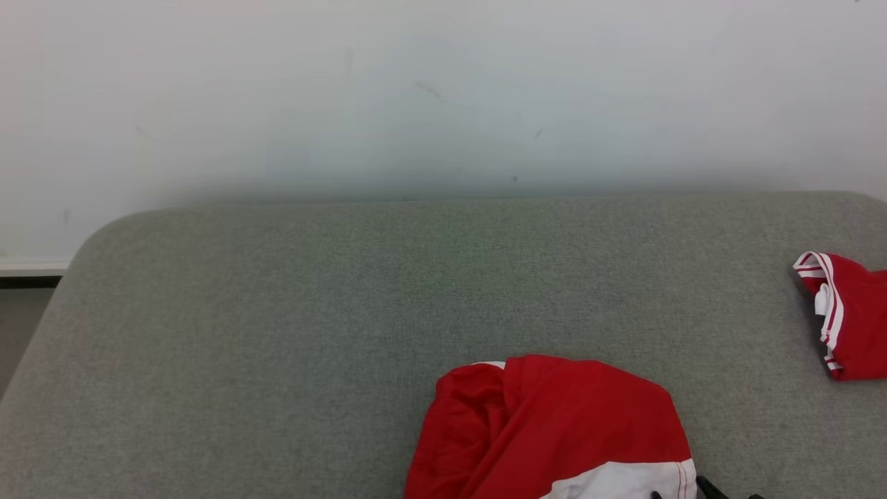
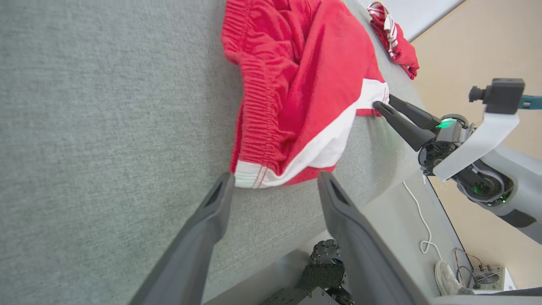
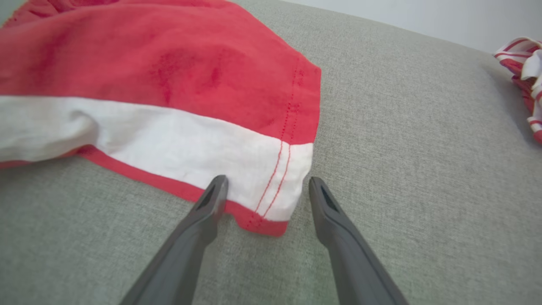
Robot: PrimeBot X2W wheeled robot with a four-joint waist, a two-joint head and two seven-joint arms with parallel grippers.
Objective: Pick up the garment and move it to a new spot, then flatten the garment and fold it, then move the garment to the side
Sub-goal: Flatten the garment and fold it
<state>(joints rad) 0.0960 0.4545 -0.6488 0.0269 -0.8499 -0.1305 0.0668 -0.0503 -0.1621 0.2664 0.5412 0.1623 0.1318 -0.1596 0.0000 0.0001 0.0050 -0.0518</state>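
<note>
**Fig. 1.** Red garment (image 1: 554, 430) with a white band, lying crumpled at the near edge of the grey worktop (image 1: 277, 312). Its long axis runs left to right: the gathered waistband points toward the left pincer (image 2: 275, 180), the stitched leg hem toward the right pincer (image 3: 264, 186). Both pincers stand wide and hold nothing. The right one's 2 fingers flank the hem corner. The left one's tips sit just beside the waistband end. A red-and-white striped cloth (image 1: 849, 315) lies well apart, at far right.
</note>
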